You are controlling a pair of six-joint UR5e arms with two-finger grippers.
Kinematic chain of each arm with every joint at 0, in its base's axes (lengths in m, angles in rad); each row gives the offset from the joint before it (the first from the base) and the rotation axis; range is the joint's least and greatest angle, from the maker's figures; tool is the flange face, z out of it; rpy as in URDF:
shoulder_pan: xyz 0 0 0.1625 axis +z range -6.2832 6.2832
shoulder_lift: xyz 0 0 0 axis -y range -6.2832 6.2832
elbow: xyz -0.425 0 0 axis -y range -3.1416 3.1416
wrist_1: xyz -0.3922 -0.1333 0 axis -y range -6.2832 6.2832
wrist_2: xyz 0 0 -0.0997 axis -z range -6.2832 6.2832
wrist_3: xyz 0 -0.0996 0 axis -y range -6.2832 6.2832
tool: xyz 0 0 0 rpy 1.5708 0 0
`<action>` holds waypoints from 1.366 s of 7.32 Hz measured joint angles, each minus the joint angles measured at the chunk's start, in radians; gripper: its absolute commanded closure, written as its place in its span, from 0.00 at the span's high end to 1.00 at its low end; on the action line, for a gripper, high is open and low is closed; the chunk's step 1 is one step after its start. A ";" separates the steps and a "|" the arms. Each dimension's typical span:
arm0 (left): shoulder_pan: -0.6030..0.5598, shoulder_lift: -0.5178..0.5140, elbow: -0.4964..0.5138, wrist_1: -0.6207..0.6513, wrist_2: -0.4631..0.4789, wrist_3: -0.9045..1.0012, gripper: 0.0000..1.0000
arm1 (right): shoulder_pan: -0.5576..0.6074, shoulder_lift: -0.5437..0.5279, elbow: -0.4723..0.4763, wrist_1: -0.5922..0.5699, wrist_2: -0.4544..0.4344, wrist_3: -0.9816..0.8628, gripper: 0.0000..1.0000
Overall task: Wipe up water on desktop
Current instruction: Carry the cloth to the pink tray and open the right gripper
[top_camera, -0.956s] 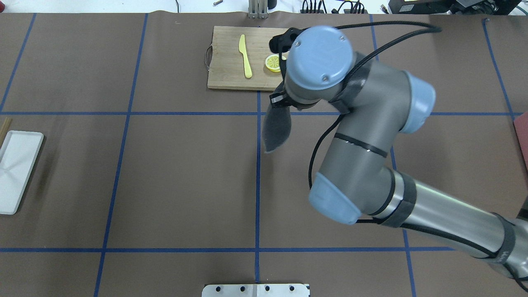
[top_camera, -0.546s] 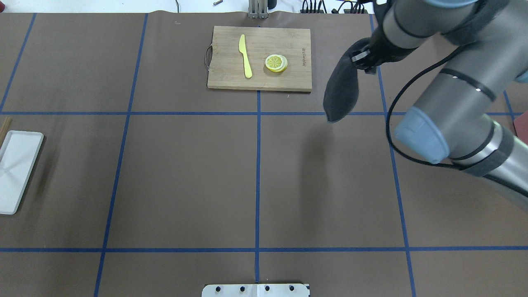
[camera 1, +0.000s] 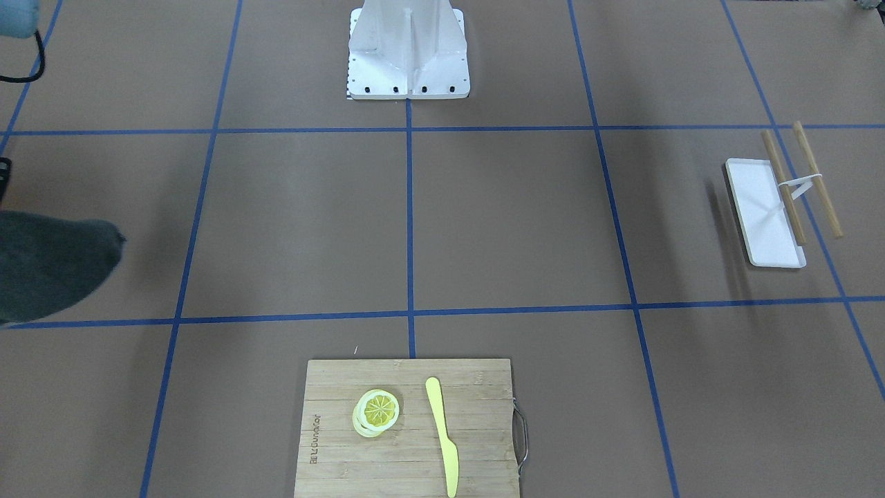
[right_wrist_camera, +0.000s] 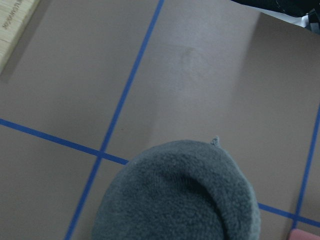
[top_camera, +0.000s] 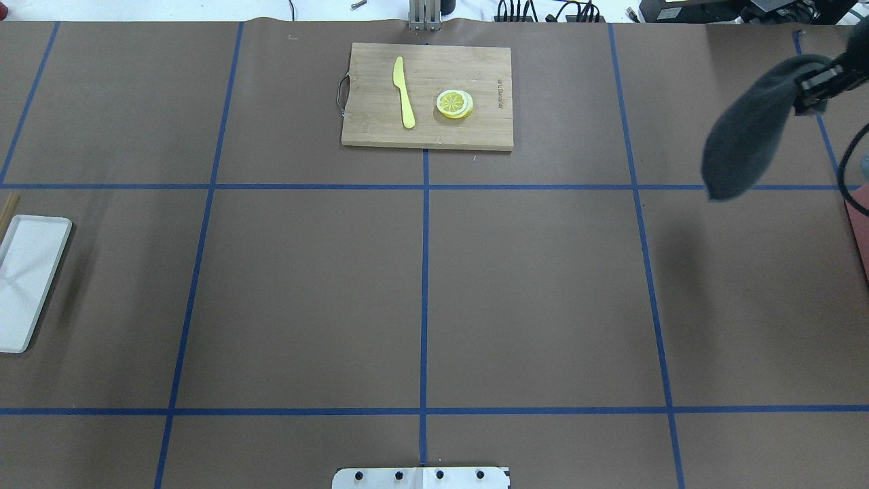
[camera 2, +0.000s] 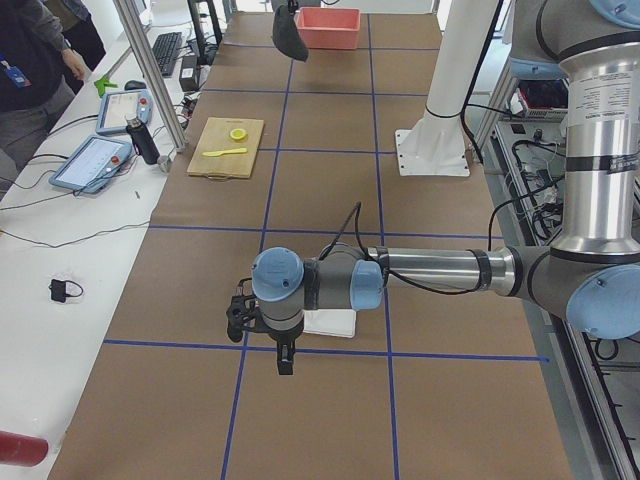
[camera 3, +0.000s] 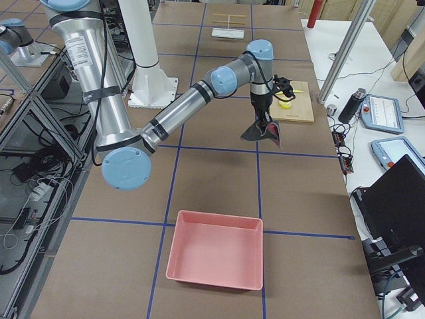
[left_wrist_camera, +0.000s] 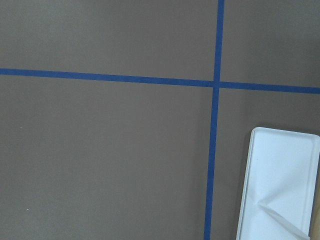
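stamped mark (top_camera: 500,94) on cutting board (top_camera: 370,102), illegible

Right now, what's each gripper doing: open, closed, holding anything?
Left gripper: holding nothing, but whether open or closed cannot be told; it shows only in the side view.
Right gripper: jaws closed, holding the grey cloth.

Desktop (top_camera: 305,292) with cutting board (top_camera: 370,132), tray (top_camera: 34,261), bin (camera 3: 212,256)

We saw a grey fleece cloth (right_wrist_camera: 180,195) bulging up from the bottom edge over the brown desktop (right_wrist_camera: 210,85), blue tape lines (right_wrist_camera: 126,92) crossing beside it.
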 measured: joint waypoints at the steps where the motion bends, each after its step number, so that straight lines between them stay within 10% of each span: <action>1: 0.000 0.000 0.000 0.000 0.000 0.000 0.99 | 0.078 -0.072 -0.004 -0.001 0.015 -0.109 0.00; 7: 0.001 -0.001 0.003 -0.005 0.000 -0.001 0.99 | 0.517 -0.366 -0.108 0.000 0.061 -0.673 0.00; 8: 0.001 -0.001 0.004 -0.006 0.000 -0.001 0.99 | 0.557 -0.373 -0.141 0.001 0.059 -0.741 0.85; 10: 0.000 -0.001 0.004 -0.006 0.000 -0.001 0.99 | 0.581 -0.368 -0.162 0.001 0.056 -0.776 1.00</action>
